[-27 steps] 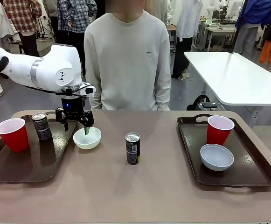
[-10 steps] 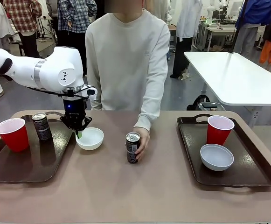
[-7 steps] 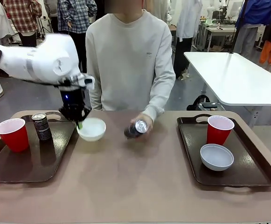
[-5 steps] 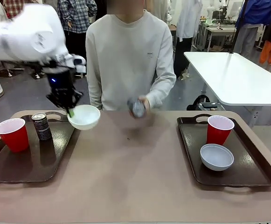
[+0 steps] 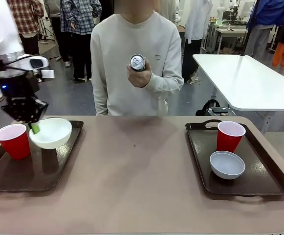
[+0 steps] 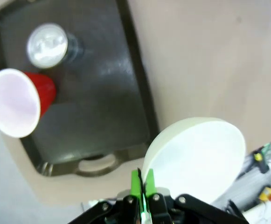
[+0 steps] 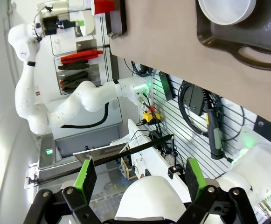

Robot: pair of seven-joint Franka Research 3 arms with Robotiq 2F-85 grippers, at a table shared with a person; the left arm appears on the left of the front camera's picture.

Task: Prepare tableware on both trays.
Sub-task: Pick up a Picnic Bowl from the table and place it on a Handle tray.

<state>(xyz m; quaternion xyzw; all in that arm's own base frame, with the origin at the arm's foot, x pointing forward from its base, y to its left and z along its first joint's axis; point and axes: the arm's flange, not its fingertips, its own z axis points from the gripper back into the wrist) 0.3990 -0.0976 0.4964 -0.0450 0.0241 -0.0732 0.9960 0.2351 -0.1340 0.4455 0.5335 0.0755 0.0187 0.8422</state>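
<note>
White bowl [image 5: 50, 132] hanging pinched by its rim in the left hand [image 5: 33, 128] — above the left tray [image 5: 58, 169], red cup [image 5: 13, 141] beside it, right hand [image 7: 137, 179] gaping apart, person's hand [image 5: 139, 75] lifting a can [image 5: 137, 62].

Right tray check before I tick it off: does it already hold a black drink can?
No: the right tray carries a red cup and a white bowl.

A robotics lab: white tables [image 5: 244, 78], a cabled equipment rack [image 7: 191, 116], people standing about behind

White bowl [image 7: 226, 9] on tray [image 7: 247, 44] — above open gripper [image 7: 137, 179]
</note>
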